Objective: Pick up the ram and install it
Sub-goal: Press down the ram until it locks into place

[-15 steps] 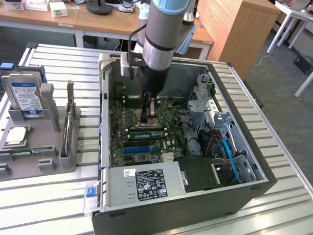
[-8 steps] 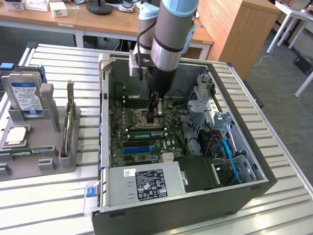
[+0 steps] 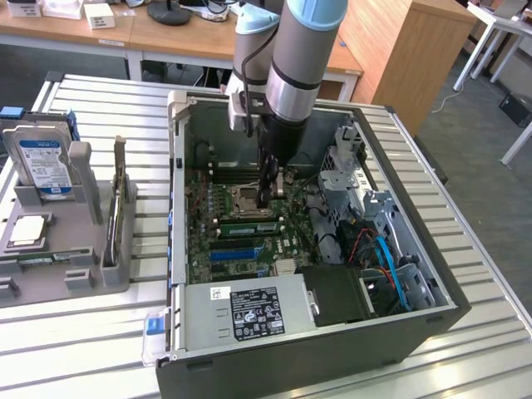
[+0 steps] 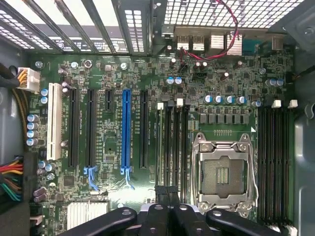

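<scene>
Reaching down into the open computer case (image 3: 179, 208): the arm's gripper (image 3: 268, 198), low over the motherboard (image 3: 204, 241). Cannot tell whether open or closed; in the wrist view, just dark gripper (image 4: 170, 196) parts above the memory slots.

Close beside the gripper tip: the ram (image 3: 245, 226), a green stick with a pale label, lying along a slot just next to the CPU socket (image 3: 248, 198). Seen edge-on in the wrist view as a thin green strip (image 4: 160, 147), with empty black slots between it and the open socket (image 4: 224, 172). Touching the gripper or not: cannot tell.

Farther from the gripper, beyond the ram: the long blue slot (image 4: 126, 132). Farther still: the power supply (image 3: 249, 307). Well apart, outside the case: a hard drive (image 3: 41, 162) in a grey holder (image 3: 83, 266).
</scene>
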